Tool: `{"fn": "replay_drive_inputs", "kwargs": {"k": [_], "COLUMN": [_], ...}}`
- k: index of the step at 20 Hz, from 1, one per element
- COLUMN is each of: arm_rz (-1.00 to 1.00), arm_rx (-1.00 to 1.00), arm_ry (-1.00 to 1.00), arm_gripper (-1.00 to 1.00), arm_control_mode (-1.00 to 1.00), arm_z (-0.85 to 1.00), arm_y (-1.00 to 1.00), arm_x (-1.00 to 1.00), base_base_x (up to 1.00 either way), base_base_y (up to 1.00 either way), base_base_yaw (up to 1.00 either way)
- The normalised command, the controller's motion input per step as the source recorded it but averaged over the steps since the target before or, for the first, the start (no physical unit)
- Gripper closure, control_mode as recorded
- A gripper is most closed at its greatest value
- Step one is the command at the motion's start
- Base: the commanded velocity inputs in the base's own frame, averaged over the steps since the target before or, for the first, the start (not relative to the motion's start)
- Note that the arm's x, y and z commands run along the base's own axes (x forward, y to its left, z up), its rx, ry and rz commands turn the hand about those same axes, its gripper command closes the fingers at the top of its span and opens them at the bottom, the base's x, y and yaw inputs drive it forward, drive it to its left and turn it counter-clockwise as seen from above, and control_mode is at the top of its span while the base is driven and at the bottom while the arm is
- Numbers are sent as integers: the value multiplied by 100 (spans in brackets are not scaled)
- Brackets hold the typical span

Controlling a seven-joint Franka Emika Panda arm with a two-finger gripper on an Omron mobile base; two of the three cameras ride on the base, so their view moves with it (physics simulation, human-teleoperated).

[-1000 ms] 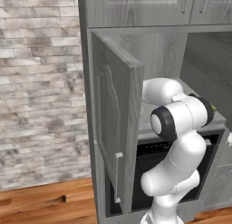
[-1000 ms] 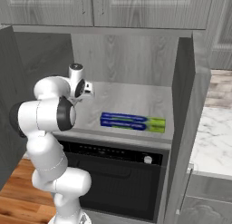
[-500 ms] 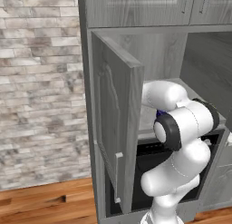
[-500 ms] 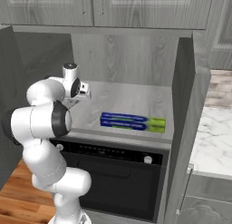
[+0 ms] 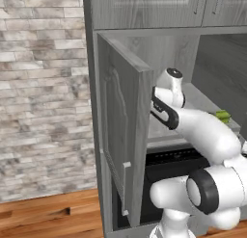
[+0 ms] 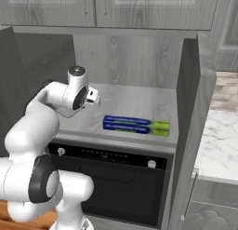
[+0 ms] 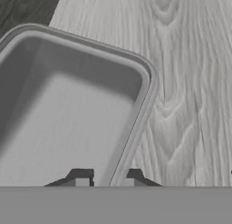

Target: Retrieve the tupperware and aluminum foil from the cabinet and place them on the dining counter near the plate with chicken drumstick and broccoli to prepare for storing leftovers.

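Observation:
The tupperware (image 7: 68,119), a shallow grey rimmed container, lies on the pale wood-grain cabinet shelf (image 7: 190,82). My gripper (image 7: 108,177) is low over its near right wall, with one fingertip (image 7: 81,177) inside and the other outside, not yet shut on the rim. In the right base view my gripper (image 6: 95,98) reaches into the left part of the open cabinet. The aluminum foil (image 6: 135,125), a long blue box with a green end, lies on the shelf to its right, apart from it. The foil's green end (image 5: 222,115) peeks past my arm in the left base view.
The left cabinet door (image 5: 120,136) and the right cabinet door (image 6: 188,122) both stand open toward me. A black built-in oven (image 6: 111,178) sits under the shelf. White marble counter (image 6: 218,145) lies to the right, a brick wall (image 5: 43,87) to the left.
My hand has settled slightly lower onto the tupperware's edge and the jaws have narrowed on its rim. The elbow has swung down. The foil box has not moved.

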Motion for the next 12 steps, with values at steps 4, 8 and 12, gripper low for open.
{"fn": "replay_drive_inputs", "kwargs": {"k": [4, 8, 12], "arm_rz": [0, 2, 9], "arm_rx": [7, 0, 0], "arm_ry": [-24, -26, -18], "arm_gripper": [100, 100, 100], "arm_control_mode": [-100, -100, -100], "arm_z": [58, 49, 67], "arm_y": [-88, -38, -33], "arm_x": [-100, -100, -100], "base_base_x": [0, 0, 0], "base_base_y": [0, 0, 0], "base_base_yaw": [0, 0, 0]}}
